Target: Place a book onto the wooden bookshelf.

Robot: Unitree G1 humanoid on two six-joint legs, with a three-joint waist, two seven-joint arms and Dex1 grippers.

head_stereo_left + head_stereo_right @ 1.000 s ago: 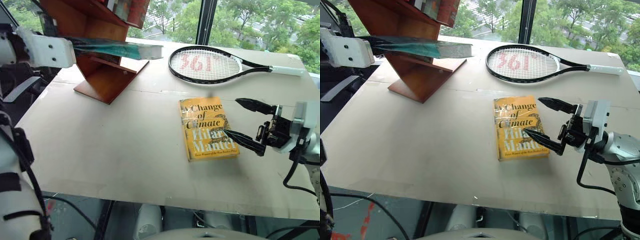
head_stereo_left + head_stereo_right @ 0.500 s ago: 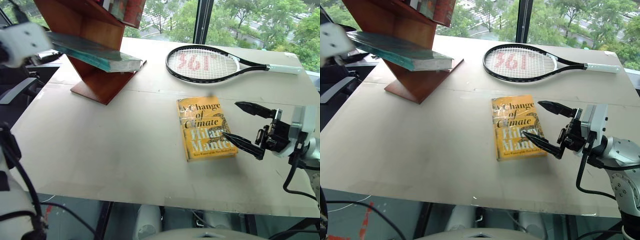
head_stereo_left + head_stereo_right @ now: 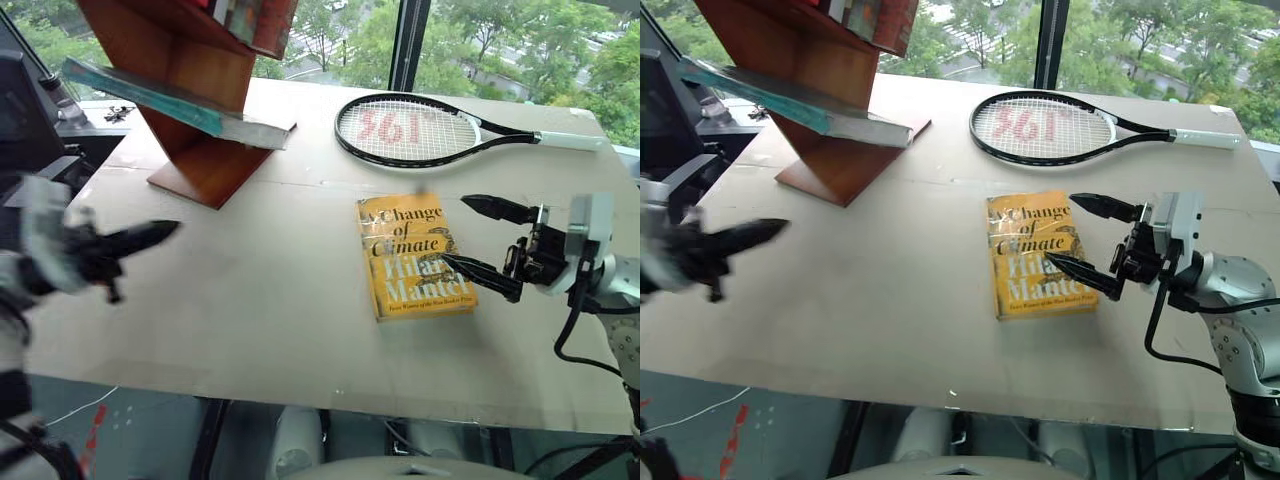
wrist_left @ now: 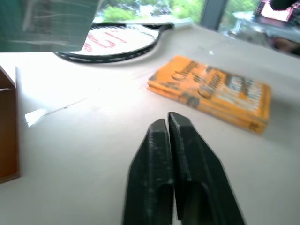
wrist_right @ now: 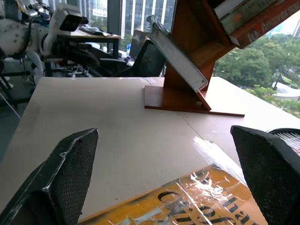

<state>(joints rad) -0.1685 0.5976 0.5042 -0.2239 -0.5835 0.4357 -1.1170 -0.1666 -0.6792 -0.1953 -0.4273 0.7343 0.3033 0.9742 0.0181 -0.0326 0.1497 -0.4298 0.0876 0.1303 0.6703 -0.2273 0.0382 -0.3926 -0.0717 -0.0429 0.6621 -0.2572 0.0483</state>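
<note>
The teal-green hardback book [image 3: 170, 100] lies tilted on a slanted board of the reddish-brown wooden bookshelf [image 3: 195, 90], at about 11 o'clock on the pale table [image 3: 250, 300], free of both grippers. The left gripper [image 3: 165, 230] hangs at 9 o'clock, clenched on nothing. The right gripper [image 3: 478, 238] sits at 3 o'clock, fingers spread wide, just beside the yellow paperback [image 3: 412, 255]. A black tennis racket [image 3: 420, 130] lies at 1 o'clock.
</note>
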